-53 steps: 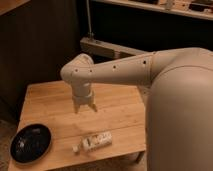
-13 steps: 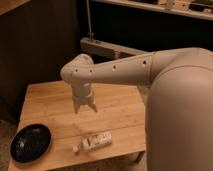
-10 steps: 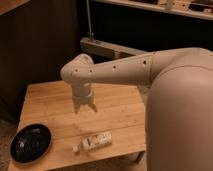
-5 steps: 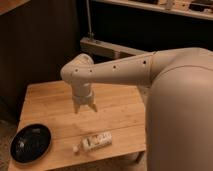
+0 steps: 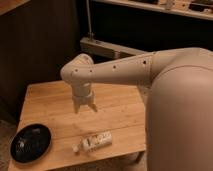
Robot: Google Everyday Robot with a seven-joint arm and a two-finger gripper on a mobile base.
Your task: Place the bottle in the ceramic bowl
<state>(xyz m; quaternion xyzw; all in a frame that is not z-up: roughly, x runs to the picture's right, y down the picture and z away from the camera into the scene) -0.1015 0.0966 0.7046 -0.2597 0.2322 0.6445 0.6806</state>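
Note:
The bottle (image 5: 95, 141) lies on its side near the front edge of the wooden table (image 5: 47, 102), its white cap pointing left. The glossy black ceramic bowl (image 5: 31, 143) sits at the table's front left corner, a short way left of the bottle. My gripper (image 5: 85, 108) hangs over the middle of the table, pointing down, above and behind the bottle. Its fingers are spread apart and open with nothing between them.
My large white arm (image 5: 170, 95) and body fill the right side of the view and hide the table's right end. Behind the table runs a dark wall with a grey metal rail (image 5: 107, 48).

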